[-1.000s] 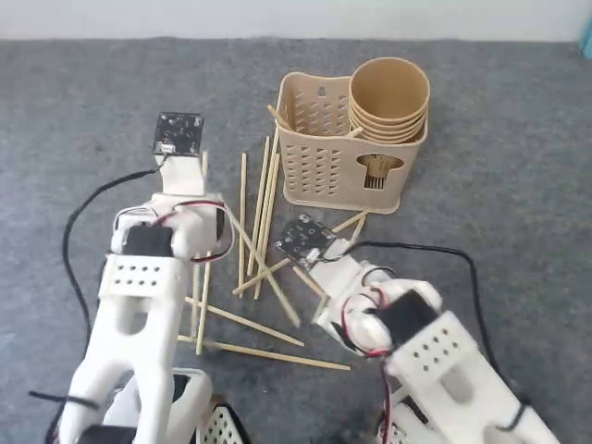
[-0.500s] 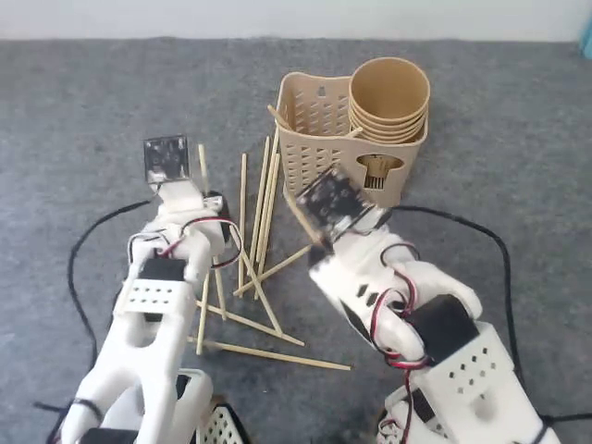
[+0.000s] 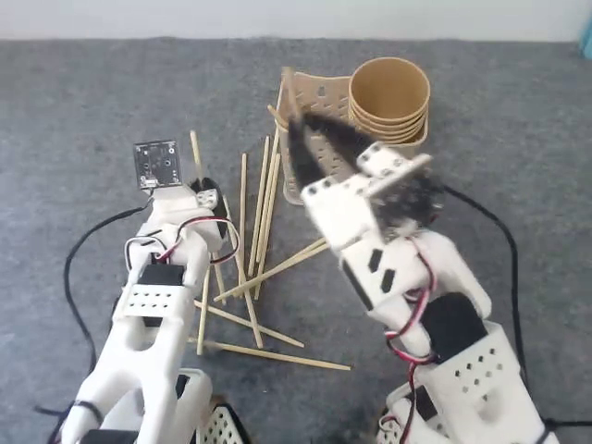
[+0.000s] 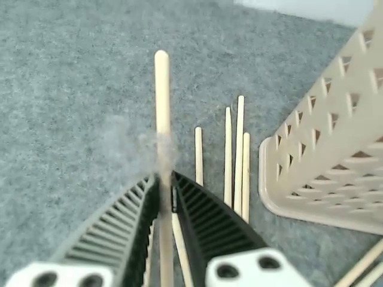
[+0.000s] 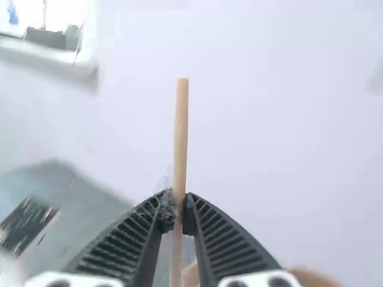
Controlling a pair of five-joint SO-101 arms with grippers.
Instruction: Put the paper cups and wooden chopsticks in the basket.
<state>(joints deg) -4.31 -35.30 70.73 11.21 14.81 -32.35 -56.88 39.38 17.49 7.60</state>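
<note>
Jaws clamp on both arms: left gripper (image 4: 166, 176) pinches a chopstick (image 4: 161, 107) low beside loose sticks (image 3: 245, 319), right gripper (image 5: 175, 203) holds a second chopstick (image 5: 181, 131) high before the basket (image 3: 321, 95), cups (image 3: 388, 88) inside. Next, I reckon, tipping it over the rim.

A beige basket (image 3: 324, 97) with rows of small slots holds tan paper cups (image 3: 389, 92), with pale wooden chopsticks (image 3: 244, 199) beside it on speckled grey carpet (image 3: 92, 102), near white arms (image 3: 148, 324) with black ribbed fingers (image 4: 203, 221).

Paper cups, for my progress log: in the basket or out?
In. The nested paper cups stand upright inside the basket, rims above its wall.
</note>
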